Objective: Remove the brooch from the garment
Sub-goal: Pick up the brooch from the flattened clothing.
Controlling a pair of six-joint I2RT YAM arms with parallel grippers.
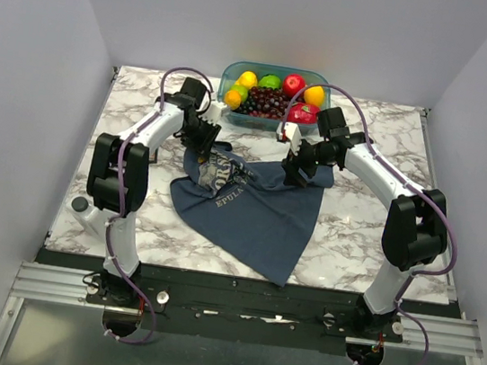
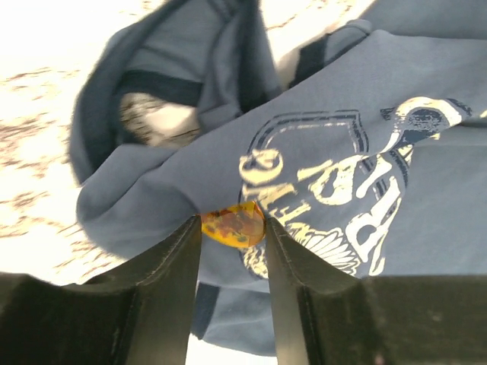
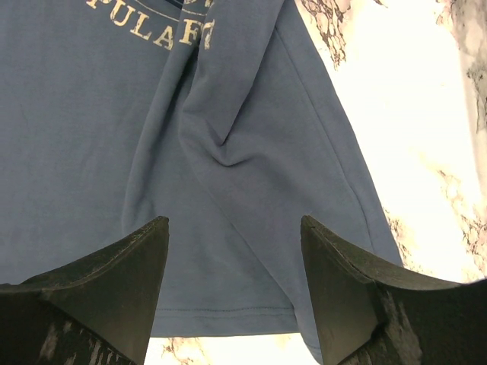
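Fabric of the garment [image 1: 257, 212] lies rumpled on the worktop [image 1: 353, 243]. The left claw [image 2: 233, 228] pinches the gold brooch [image 2: 236, 222] against the chest print, while the right claw [image 3: 232, 228] hangs spread above plain cloth. A fruit tub [image 1: 278, 68] stands behind.

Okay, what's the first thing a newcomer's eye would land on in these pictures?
Probably the bright fruit in the teal bin at the far edge of the table, the only vivid colour in the top view. Next comes the dark blue garment, lying rumpled mid-table. In the left wrist view, the gold brooch looks pinched between the fingers of the left gripper, against the pale print.
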